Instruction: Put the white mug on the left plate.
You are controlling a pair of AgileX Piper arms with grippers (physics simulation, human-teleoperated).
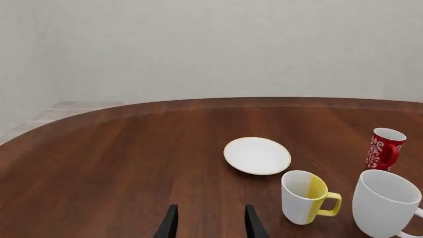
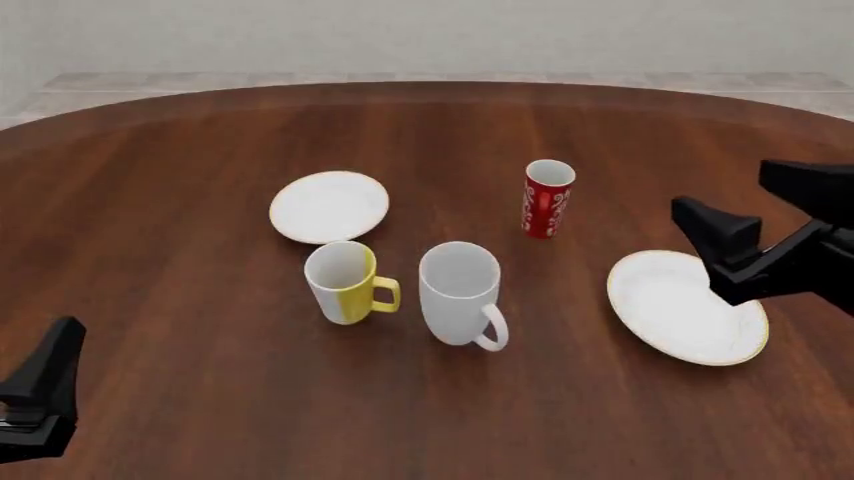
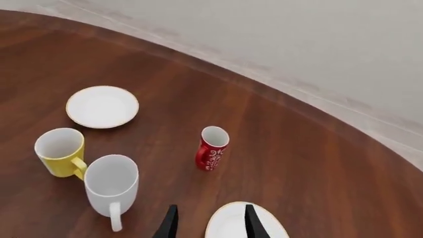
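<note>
White mug (image 2: 459, 292) upright, handle toward the camera-right — both grippers apparently parted, holding nothing.

White mug (image 2: 459, 292) upright, table centre; left plate (image 2: 330, 206) behind-left, apart.

Bare sim room w/ round wooden table (image 2: 174, 200), plain pale walls (image 1: 231, 44).

light even, bright | shadows faint — soft | focus sharp — no glare
</note>
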